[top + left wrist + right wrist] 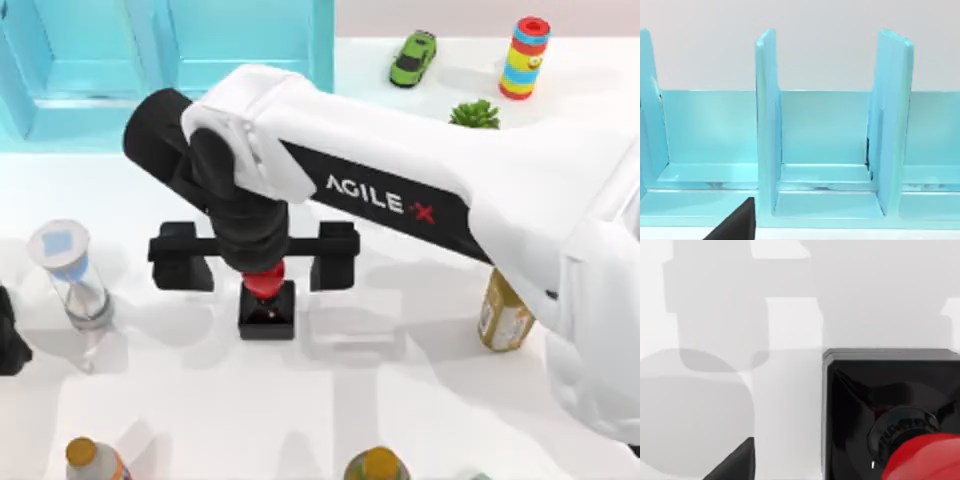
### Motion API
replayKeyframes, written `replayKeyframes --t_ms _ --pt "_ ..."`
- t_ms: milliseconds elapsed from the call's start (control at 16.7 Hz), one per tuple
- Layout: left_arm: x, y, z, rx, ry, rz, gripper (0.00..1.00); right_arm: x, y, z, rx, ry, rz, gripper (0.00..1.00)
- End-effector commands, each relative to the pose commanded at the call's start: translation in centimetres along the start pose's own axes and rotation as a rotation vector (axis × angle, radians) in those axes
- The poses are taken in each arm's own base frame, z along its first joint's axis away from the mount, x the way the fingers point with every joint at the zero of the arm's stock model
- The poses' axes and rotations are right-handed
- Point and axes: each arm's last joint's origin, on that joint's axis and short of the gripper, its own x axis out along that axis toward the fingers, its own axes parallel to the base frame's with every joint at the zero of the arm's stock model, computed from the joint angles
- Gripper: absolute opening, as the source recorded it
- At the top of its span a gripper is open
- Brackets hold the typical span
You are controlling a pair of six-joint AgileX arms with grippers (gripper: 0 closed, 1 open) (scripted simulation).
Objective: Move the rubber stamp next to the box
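Observation:
The rubber stamp (pixel 266 308), a black square base with a red knob, stands upright on the white table left of centre. My right gripper (pixel 258 268) hangs directly over it, open, with its two black fingers spread wide on either side of the knob and not touching it. In the right wrist view the stamp (pixel 890 415) is close below, with one fingertip (pixel 735 465) off to its side. The light blue box (pixel 170 60) stands at the back left, and its dividers (pixel 767 120) face the left wrist camera. My left gripper (pixel 8 345) is parked at the left edge.
A blue-capped hourglass (pixel 70 275) stands left of the stamp. A yellow bottle (pixel 503 315) is to its right, and two more bottles (pixel 92 460) (pixel 377 465) are at the front edge. A green toy car (pixel 413 57), a ring tower (pixel 524 57) and a small plant (pixel 474 115) sit at the back right.

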Motion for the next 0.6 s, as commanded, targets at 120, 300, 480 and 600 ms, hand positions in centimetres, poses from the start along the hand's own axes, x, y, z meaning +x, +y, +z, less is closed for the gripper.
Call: replayKeyframes --t_ms 120,300,480,600 --pt "0.00 0.00 0.00 0.000 0.000 0.000 1.00 1.03 -0.12 -0.12 0.000 0.001 -0.001 1.00" --pt "0.00 0.00 0.00 0.000 0.000 0.000 1.00 1.12 -0.13 -0.13 0.000 0.001 -0.002 1.00" --pt "0.00 0.00 0.00 0.000 0.000 0.000 1.00 1.12 -0.13 -0.13 0.000 0.001 -0.002 0.85" --pt "0.00 0.00 0.00 0.000 0.000 0.000 1.00 1.12 -0.13 -0.13 0.000 0.001 -0.002 0.70"
